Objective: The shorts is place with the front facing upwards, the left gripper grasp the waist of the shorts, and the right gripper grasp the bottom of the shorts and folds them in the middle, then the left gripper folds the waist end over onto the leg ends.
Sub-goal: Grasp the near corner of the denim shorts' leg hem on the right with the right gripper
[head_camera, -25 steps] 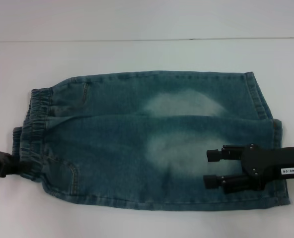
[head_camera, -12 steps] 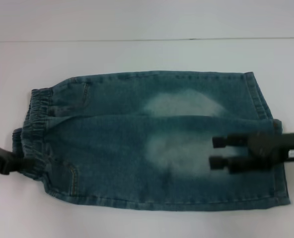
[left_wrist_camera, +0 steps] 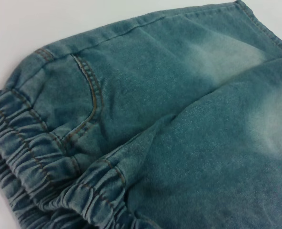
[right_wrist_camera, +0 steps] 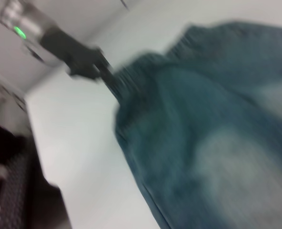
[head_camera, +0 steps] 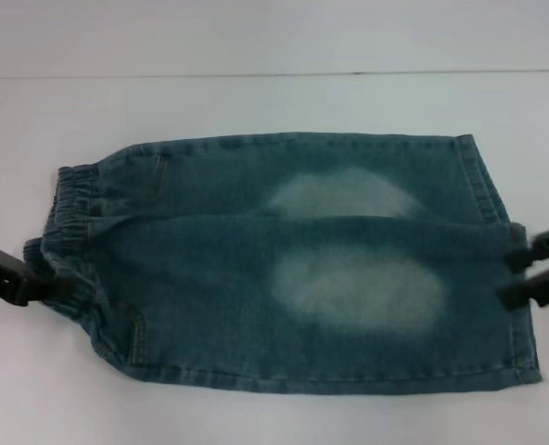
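A: Where are the shorts (head_camera: 293, 264) lying?

B: They are lying flat on the white table (head_camera: 274, 102), spread open with the legs side by side, the near leg slightly overlapping the far one. The waist (head_camera: 66, 232) is pointing toward the robot's left and the leg ends (head_camera: 502, 269) toward its right. Two pale faded patches are showing, one on each leg.

A: Left gripper?

B: The left gripper (head_camera: 43, 286) is sitting at the near corner of the waist, at the left edge of the head view. Its tip is touching the ruffled band, and the fabric there is bunching slightly against it. It is clamping the cloth. The left wrist view is showing just the gathered elastic, a stitched pocket and the overlap of the legs.

A: Right gripper?

B: The right gripper (head_camera: 520, 273) is showing at the right edge of the head view, just beside the bottom (head_camera: 525, 343) of the shorts. Its two fingers (head_camera: 532, 245) are standing spread apart, with nothing between them, so it is released. The tips are overlapping the hem edge only barely.

A: Anything from the right wrist view?

B: It is heavily blurred. The denim is filling most of it, and the left gripper (right_wrist_camera: 103, 74) is showing at the far waist end.
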Motion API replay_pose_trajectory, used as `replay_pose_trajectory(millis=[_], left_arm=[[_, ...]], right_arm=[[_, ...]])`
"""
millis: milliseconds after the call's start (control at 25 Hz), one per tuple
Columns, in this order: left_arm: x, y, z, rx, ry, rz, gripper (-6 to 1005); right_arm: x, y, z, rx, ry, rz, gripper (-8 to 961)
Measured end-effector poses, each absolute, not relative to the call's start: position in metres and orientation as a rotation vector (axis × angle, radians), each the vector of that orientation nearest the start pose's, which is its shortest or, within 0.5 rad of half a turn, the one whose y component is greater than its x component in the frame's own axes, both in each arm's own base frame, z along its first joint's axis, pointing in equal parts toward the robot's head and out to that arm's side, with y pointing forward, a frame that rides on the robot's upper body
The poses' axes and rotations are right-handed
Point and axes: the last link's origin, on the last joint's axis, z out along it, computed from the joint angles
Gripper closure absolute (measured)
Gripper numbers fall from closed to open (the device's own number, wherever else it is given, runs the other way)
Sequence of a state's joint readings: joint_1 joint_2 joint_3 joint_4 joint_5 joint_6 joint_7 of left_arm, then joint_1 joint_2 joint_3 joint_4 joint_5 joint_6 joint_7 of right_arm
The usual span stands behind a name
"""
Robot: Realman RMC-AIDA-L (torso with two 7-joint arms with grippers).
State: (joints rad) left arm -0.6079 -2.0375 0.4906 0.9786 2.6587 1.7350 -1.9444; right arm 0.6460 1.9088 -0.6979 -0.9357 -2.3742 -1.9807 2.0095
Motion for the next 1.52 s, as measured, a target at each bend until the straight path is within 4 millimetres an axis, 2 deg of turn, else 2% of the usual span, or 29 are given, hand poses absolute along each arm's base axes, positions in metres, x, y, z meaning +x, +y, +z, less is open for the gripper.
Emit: replay_pose_trajectory(millis=[240, 560, 960, 1520], left_arm=[[-0.297, 0.333, 0.070, -2.605, -1.245, 0.027, 971], [-0.296, 0.338, 0.073, -2.581, -1.251, 0.025, 970], [-0.292, 0.342, 0.072, -2.579, -1.250, 0.020, 970], [-0.290, 0.344, 0.070, -2.582, -1.251, 0.031, 971]], right_arm=[[0.256, 0.332, 0.093, -2.890, 1.205, -0.322, 28], [0.270, 0.326, 0.089, -2.856, 1.256, -0.595, 29], [0.279, 0.316, 0.070, -2.913, 1.314, -0.689, 48], [0.277, 0.323, 0.050, -2.924, 1.247, -0.743, 75]])
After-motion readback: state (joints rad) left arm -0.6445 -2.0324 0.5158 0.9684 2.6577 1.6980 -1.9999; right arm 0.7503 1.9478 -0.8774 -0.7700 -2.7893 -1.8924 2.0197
